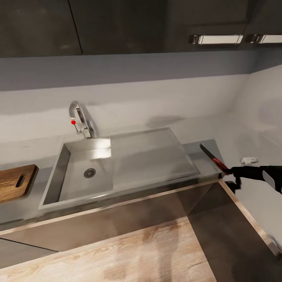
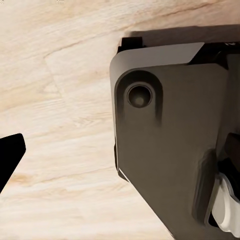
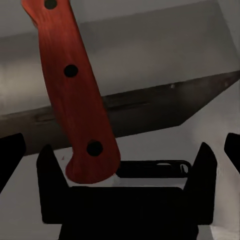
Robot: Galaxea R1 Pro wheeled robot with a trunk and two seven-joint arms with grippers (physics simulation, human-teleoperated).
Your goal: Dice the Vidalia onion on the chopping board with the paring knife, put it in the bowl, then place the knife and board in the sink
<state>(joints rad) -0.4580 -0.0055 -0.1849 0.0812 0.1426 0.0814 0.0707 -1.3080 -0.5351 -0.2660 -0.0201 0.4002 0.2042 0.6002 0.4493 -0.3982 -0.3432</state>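
A kitchen tabletop (image 1: 203, 150) is seen from above, with a steel sink (image 1: 117, 164) set into it and a chrome tap (image 1: 80, 119) behind the basin. The paring knife (image 1: 213, 158) lies on the tabletop by the right gripper (image 1: 232, 171) just past the sink's right edge, its dark blade pointing toward the wall, seemingly to be carried over and lowered into the basin. The right arm is stretched in level from the right side. In the right wrist view the jaws are wide open, with the red handle between them. The chopping board (image 1: 15, 182) lies on the tabletop left of the sink. The left jaws' state cannot be told.
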